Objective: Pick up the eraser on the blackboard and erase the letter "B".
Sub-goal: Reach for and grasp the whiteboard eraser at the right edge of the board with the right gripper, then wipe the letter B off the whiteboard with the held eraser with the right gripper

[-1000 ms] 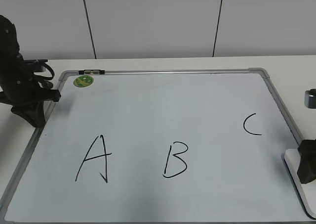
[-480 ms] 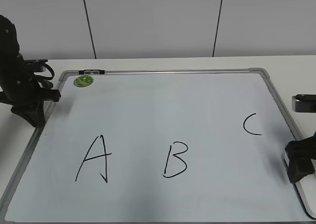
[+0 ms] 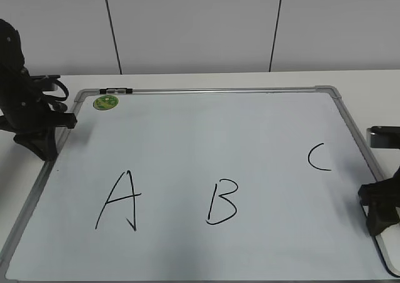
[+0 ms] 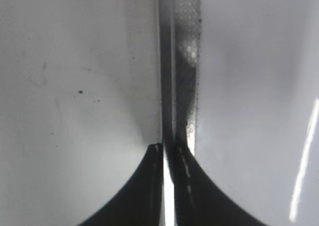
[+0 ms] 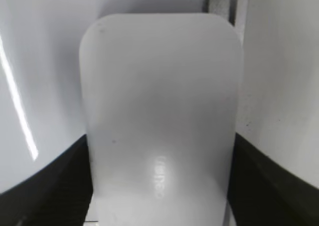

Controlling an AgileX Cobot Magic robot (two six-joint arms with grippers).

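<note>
The blackboard (image 3: 206, 133) lies flat on the table. The letter "B" (image 3: 222, 202) is drawn in black at its front middle. The eraser (image 5: 159, 96) is a white rounded block that fills the right wrist view, lying against the board's right frame. My right gripper (image 5: 160, 146) has one finger on each long side of it, closing on it. In the exterior view my right gripper (image 3: 380, 211) is at the board's right edge and hides part of the eraser. My left gripper (image 4: 164, 147) is shut and empty over the board's left frame (image 4: 182, 61); it also shows in the exterior view (image 3: 40, 147).
A black "A" (image 3: 119, 200) is left of the "B" and a black "C" (image 3: 319, 157) is right of it. A round green sticker (image 3: 105, 102) is at the board's far left corner. A grey wall stands behind the table.
My right gripper has moved left and down at the board's right edge and now covers part of the white eraser that showed beside it before. The left arm has not moved.
</note>
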